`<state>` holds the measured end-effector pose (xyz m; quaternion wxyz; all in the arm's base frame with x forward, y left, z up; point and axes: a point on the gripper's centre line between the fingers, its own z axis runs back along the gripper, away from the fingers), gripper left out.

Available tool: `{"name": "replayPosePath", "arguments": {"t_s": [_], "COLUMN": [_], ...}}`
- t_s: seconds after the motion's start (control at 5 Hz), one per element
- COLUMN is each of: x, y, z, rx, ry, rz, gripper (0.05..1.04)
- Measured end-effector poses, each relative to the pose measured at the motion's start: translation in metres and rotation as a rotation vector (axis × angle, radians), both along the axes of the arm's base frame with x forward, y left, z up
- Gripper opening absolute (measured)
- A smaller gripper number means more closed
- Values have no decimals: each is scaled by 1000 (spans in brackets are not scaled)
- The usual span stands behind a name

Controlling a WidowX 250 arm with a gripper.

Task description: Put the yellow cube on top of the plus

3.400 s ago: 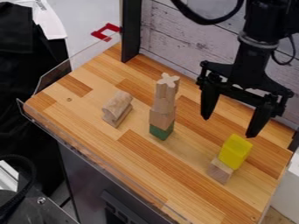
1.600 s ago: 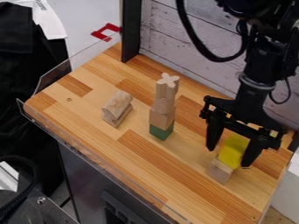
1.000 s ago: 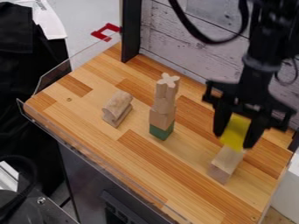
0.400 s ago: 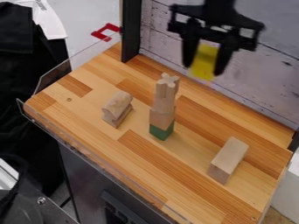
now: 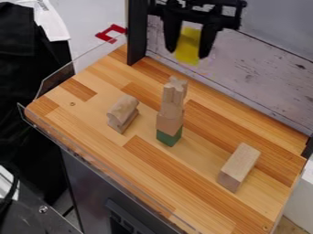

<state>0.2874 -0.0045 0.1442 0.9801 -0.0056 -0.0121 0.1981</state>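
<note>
Hanging downward, the gripper (image 5: 191, 49) is closed around the yellow cube (image 5: 188, 45).

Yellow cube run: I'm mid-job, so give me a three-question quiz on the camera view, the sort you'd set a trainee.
1. True or false: the yellow cube is held between the fingers of the gripper.
2. Multiple choice: the bottom block of the wooden tower is (a) red, (b) green, (c) blue.
3. Fill in: the piece at the top of the tower is shaped like a ____.

Key: 1 true; 2 b; 3 plus.
</note>
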Motion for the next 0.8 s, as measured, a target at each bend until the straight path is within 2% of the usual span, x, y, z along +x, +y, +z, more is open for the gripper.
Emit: {"name": "replayPosePath", "arguments": {"t_s": [0.6, 0.8], "x": [-16, -19], "y": [2, -1], "z": [-14, -7], "rx": [-27, -30], "ry": [79, 63], "rz": [4, 1], "gripper": [532, 532]}}
